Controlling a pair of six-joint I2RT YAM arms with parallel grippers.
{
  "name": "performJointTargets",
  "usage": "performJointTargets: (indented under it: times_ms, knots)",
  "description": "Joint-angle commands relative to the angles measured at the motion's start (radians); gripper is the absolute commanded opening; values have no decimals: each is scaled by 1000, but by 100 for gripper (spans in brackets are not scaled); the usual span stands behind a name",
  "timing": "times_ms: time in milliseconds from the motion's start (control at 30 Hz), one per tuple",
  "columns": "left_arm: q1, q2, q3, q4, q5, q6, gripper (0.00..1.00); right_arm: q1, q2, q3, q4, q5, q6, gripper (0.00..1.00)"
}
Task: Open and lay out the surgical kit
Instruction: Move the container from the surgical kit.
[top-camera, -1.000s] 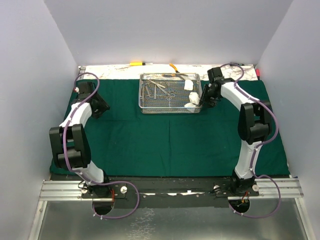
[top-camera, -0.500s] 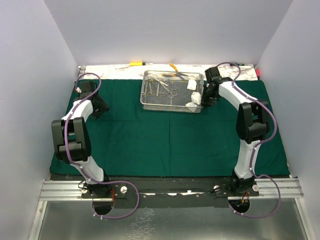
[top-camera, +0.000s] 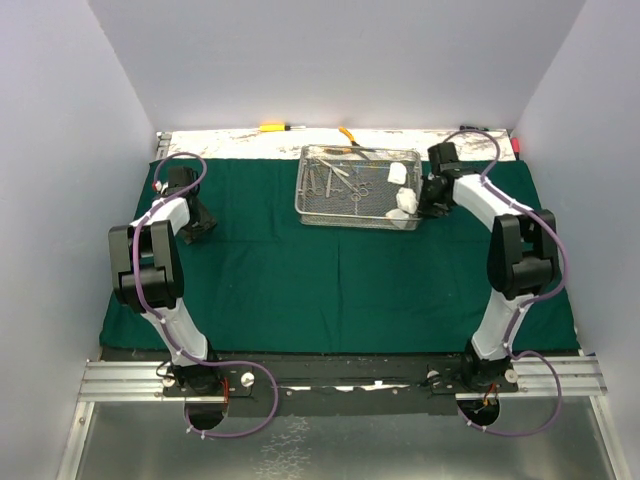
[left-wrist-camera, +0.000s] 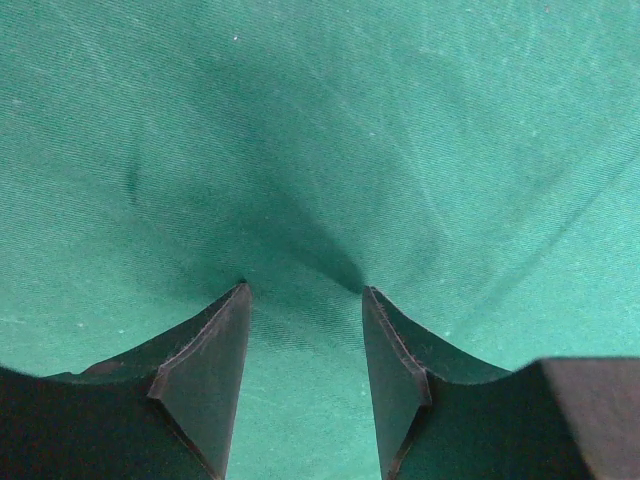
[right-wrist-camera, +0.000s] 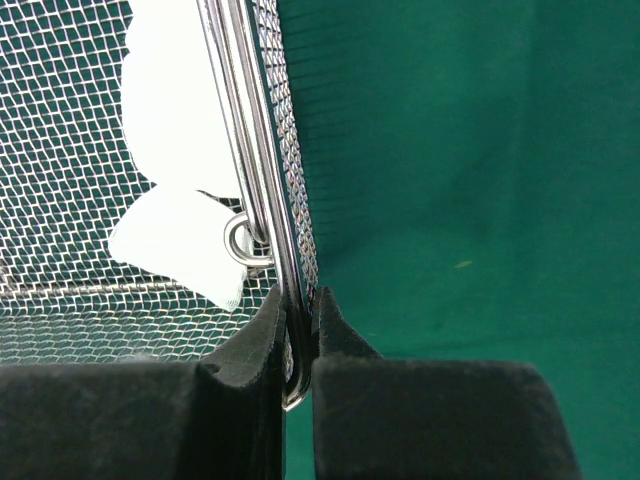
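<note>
Overhead, the jaws are too small to read; wrist views show the right tool (right-wrist-camera: 298, 308) clamping the tray (right-wrist-camera: 232, 110) by its rim, the left tool (left-wrist-camera: 305, 300) spread above the cloth (left-wrist-camera: 400, 120).

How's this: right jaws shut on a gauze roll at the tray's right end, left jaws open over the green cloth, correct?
No. The right wrist view shows the right gripper with jaws shut on the wire rim of the tray, not the gauze roll. The left gripper is open over the green cloth.
</note>
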Motion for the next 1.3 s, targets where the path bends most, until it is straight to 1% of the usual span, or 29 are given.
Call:
performJointTargets:
  times_ms: [0,100,233,333,400,533,633,733,900,1067,1267]
  knots:
    - [0,24,27,-24,-60,20,50,-109,-115,-79,164,-31,-162,1]
    - [4,31,37,-33,-68,24,50,-180,-147,-119,202,-107,-233,1]
    - [11,40,45,-45,-65,29,50,-264,-168,-135,212,-202,-313,1]
    - [21,47,50,-50,-63,33,50,-290,-175,-141,215,-215,-360,0]
    - [30,51,52,-57,-65,29,50,-307,-175,-144,215,-221,-364,1]
    - [41,51,47,-59,-55,21,50,-326,-172,-159,219,-237,-437,1]
    - [54,55,54,-60,-42,28,50,-333,-152,-149,198,-234,-469,1]
    - [73,55,68,-62,-7,33,50,-338,-140,-140,182,-232,-454,1]
    - [91,56,84,-66,16,28,50,-340,-158,-161,184,-139,-421,0]
    - [104,68,85,-80,17,17,51,-340,-167,-159,184,-88,-411,0]
    - [134,66,79,-86,33,9,51,-340,-157,-154,174,-85,-405,1]
